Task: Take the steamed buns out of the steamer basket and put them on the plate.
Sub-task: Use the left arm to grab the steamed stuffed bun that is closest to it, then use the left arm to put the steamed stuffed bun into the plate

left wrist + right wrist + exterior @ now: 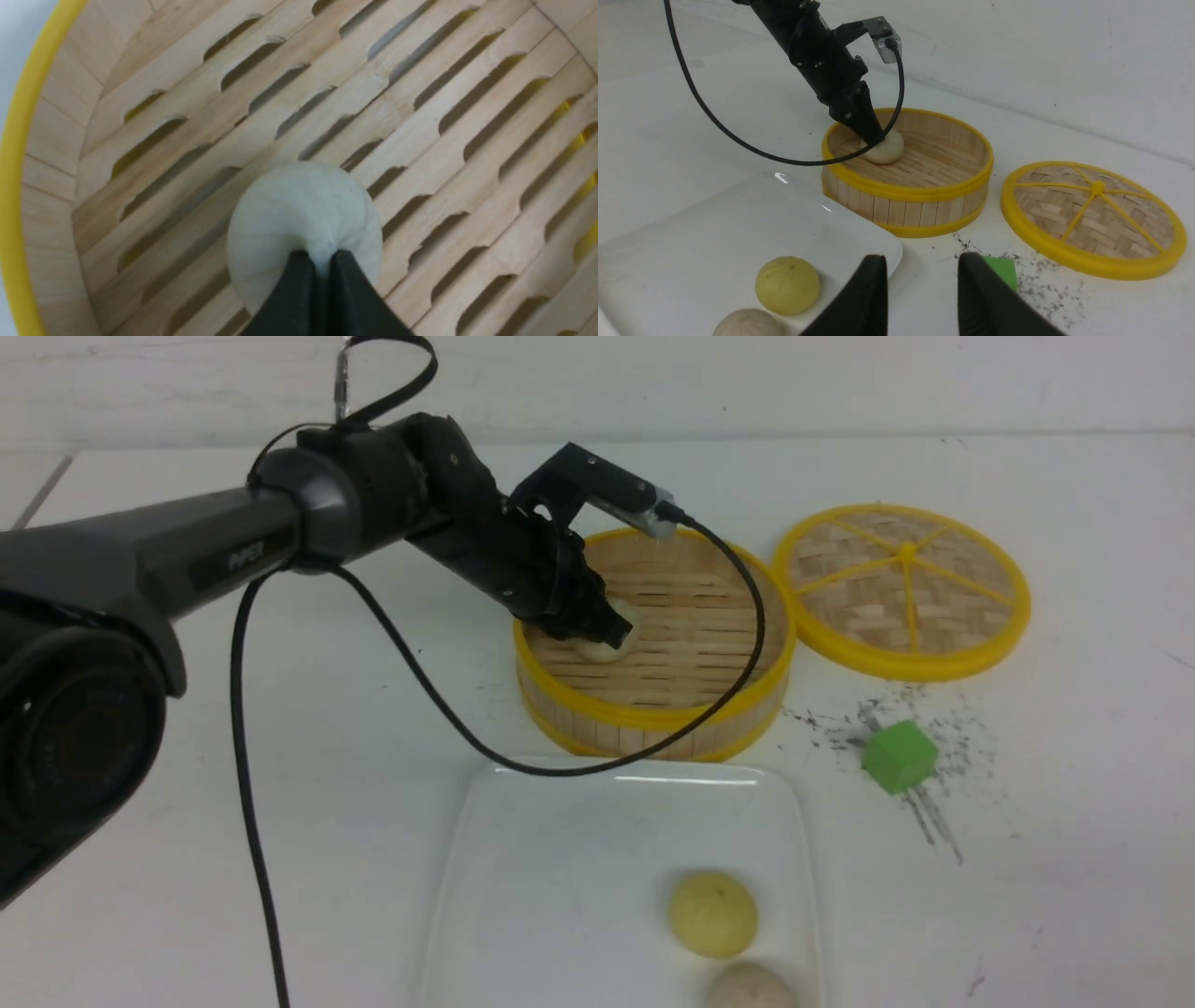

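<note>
Last pick in hand: fingers (292, 294) of the left gripper (618, 635) pinch the top of the pale bun (299, 210) on the steamer basket's (653, 717) floor, mid-tabletop; next it likely needs lifting over the rim to the near-edge plate (560, 877).

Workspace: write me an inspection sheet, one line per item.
Surface: white table, with dark specks near the green cube.
Job's things: last bun on the steamer basket floor; yellow bun and beige bun on the plate.
Clutter: woven lid flat beside the basket; the green cube.
End effectors: left end effector shut on the last bun's top; right end effector open, empty.
Cables: black cable hangs from the left arm and drapes past the basket's front rim.
Surroundings: white wall behind; nothing else seen.
</note>
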